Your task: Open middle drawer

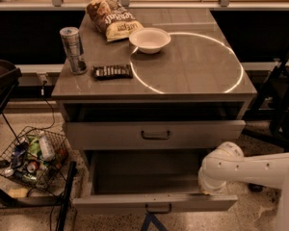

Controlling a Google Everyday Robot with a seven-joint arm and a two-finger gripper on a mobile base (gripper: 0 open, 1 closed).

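Note:
The middle drawer (154, 202) is the low, wide grey front with a small dark bar handle. It stands pulled far out of the cabinet, and its plain grey tray (144, 172) shows bare. My gripper (205, 190) is at the drawer's right end, just behind the front panel and mostly hidden by the white wrist (222, 170). The arm reaches in from the right edge. Above it, the taller-fronted drawer (155, 134) is out only a little.
On the cabinet top (192, 66) are a silver can (73, 49), a dark snack bar (112, 71), a chip bag (111, 18) and a white bowl (150, 39). A wire basket of rubbish (31, 160) sits on the floor at left. Dark chair legs (279, 105) stand at right.

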